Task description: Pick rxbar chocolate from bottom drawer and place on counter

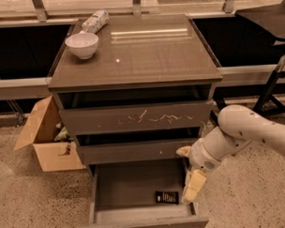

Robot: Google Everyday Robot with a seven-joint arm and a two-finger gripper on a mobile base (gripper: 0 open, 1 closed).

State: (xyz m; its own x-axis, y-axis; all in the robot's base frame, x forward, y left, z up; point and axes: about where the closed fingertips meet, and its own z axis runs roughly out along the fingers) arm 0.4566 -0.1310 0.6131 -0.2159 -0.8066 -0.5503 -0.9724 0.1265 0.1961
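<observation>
The rxbar chocolate (167, 197), a small flat black wrapper, lies on the floor of the bottom drawer (144, 224) near its front right corner. The drawer is pulled out and its grey interior shows. My gripper (189, 169) hangs at the drawer's right side, just right of and slightly above the bar. Its pale fingers (194, 185) are spread apart with nothing between them. The glossy counter (145, 54) tops the cabinet above.
A white bowl (82, 44) and a whitish patterned packet (95, 21) sit at the counter's back left. The scratched drawer front (138, 118) is above the middle drawer. An open cardboard box (45, 138) stands on the floor left of the cabinet. A black stand (272, 83) is at the right.
</observation>
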